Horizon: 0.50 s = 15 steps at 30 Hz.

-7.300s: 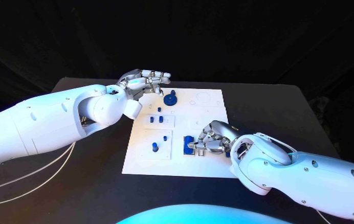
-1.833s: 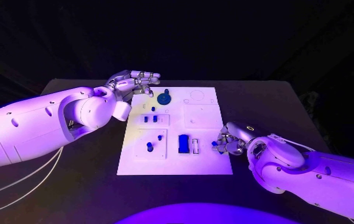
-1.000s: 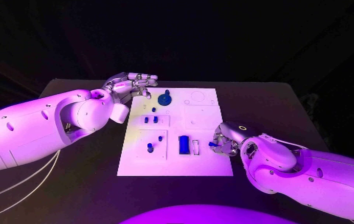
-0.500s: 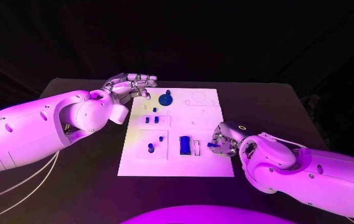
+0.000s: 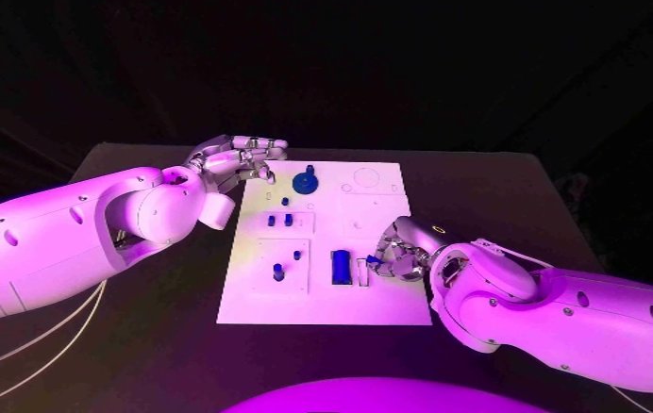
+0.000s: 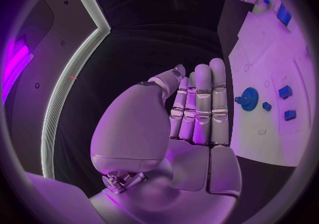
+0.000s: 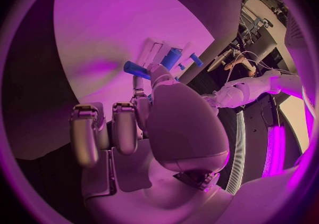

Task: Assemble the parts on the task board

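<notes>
The white rectangular task board lies flat in the middle of the black table, its long side running away from the robot. The right hand sits over the board's near right part, fingers curled in, pinching a small blue peg between thumb and a fingertip; in the right wrist view the same small blue peg juts sideways from the fingertips just above the white surface. Just beside that peg, toward the board's middle, a blue rectangular block stands in its recess with a narrow pale slot next to it.

The left hand hovers past the board's far left corner, released and holding nothing; the left wrist view shows its fingers straight and side by side. Near it, on the board's far end, lies a round blue gear. Further along the board's left side, 2 small blue pieces sit in one raised plate, and 2 more blue pegs stand in the plate nearest the robot.
</notes>
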Tool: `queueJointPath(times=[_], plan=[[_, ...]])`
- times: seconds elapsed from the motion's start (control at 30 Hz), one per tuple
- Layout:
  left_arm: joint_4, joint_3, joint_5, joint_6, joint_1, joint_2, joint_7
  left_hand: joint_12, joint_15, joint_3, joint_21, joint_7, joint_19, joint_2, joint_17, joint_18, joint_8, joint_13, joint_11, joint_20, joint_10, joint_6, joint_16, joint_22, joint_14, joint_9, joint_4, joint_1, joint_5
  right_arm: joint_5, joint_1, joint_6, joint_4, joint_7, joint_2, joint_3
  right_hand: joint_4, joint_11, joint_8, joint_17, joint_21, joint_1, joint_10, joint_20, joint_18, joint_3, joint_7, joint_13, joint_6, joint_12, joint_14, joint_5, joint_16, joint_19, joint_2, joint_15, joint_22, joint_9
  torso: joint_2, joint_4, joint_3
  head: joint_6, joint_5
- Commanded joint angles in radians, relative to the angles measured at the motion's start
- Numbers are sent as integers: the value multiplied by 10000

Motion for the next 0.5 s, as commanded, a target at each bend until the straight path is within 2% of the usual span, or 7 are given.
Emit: queueJointPath(times=[0.03, 0.33, 0.5], plan=[[38, 6, 46, 153, 6, 16, 27, 29, 17, -35, -47, -23, 80, 67, -10, 138, -18, -15, 0, 5, -34, -54, -65, -10, -60, -8, 16, -5, -6, 686, 1, -271, -4, 256, 87, 2, 20, -4, 55, 924, 61, -72, 107, -60, -119, 106, -37, -324, 92, 63, 699, 25, 69, 911, -89, -41, 2534, 30, 5, 19, -7, -20, -26], [45, 6, 46, 176, 7, 28, 14, 29, 17, -35, -47, -23, 80, 67, -10, 138, -18, -15, 0, 5, -34, -54, -65, -10, -60, -8, 16, -5, -6, 1168, -19, 192, -297, 306, 365, -8, 345, -29, 111, 977, 111, -515, 208, -68, -130, 329, -72, -219, 151, 180, 711, -4, 100, 931, -169, -57, 2548, 110, -1, 80, -21, -42, -73], [48, 6, 46, 180, 7, 20, 4, 29, 17, -35, -47, -23, 80, 67, -10, 138, -18, -15, 0, 5, -34, -54, -65, -10, -60, -8, 16, -5, -6, 1255, -34, 560, -427, 254, 457, -17, 476, -71, 195, 1018, 183, -754, 382, -90, -145, 419, -126, 13, 266, 457, 720, -100, 124, 961, -194, -87, 2569, 178, 1, 82, -30, -66, -87]])
